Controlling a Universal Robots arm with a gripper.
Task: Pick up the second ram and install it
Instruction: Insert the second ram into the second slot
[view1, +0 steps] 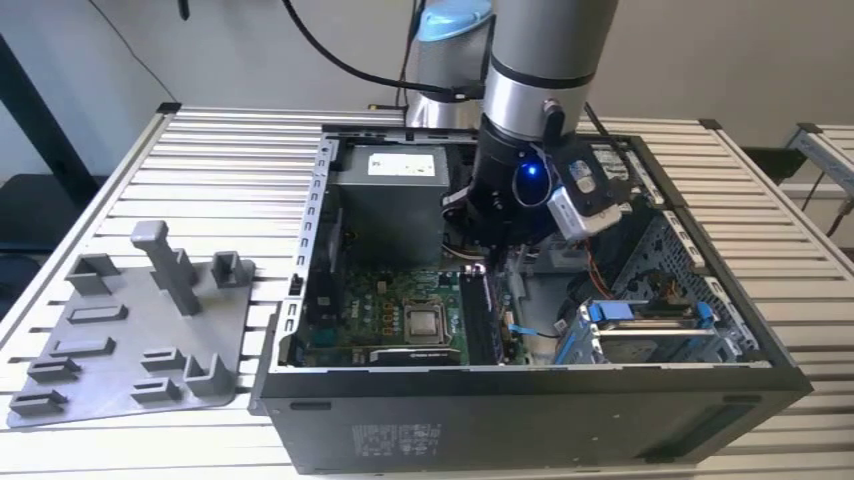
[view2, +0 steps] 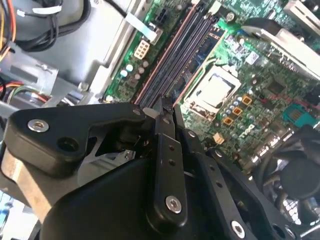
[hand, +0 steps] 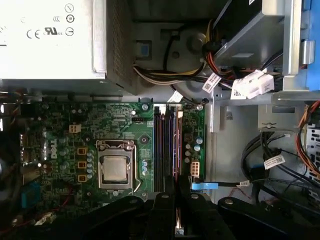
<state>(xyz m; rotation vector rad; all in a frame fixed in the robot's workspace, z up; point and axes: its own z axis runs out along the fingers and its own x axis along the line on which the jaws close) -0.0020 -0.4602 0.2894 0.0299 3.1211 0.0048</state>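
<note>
The second ram (hand: 177, 145) is a thin dark stick standing on edge in the outermost memory slot of the green motherboard (hand: 60, 130), beside the processor socket (hand: 115, 167). In the first wrist view its pinkish top edge runs into the narrow gap between my black fingers (hand: 164, 212). My gripper (hand: 177, 202) looks shut on that stick. The second wrist view shows the gripper (view2: 164, 106) pressed together right over the same stick (view2: 172, 52). In the exterior view the gripper (view1: 497, 262) hangs low inside the open computer case (view1: 534, 400), just above the ram (view1: 483, 305).
A grey holder tray (view1: 134, 330) with upright posts lies on the slatted table at the exterior view's left. Inside the case are the power supply (view1: 387, 190), bundled cables (hand: 280, 160) and a drive bay with blue clips (view1: 641, 315) close to the arm.
</note>
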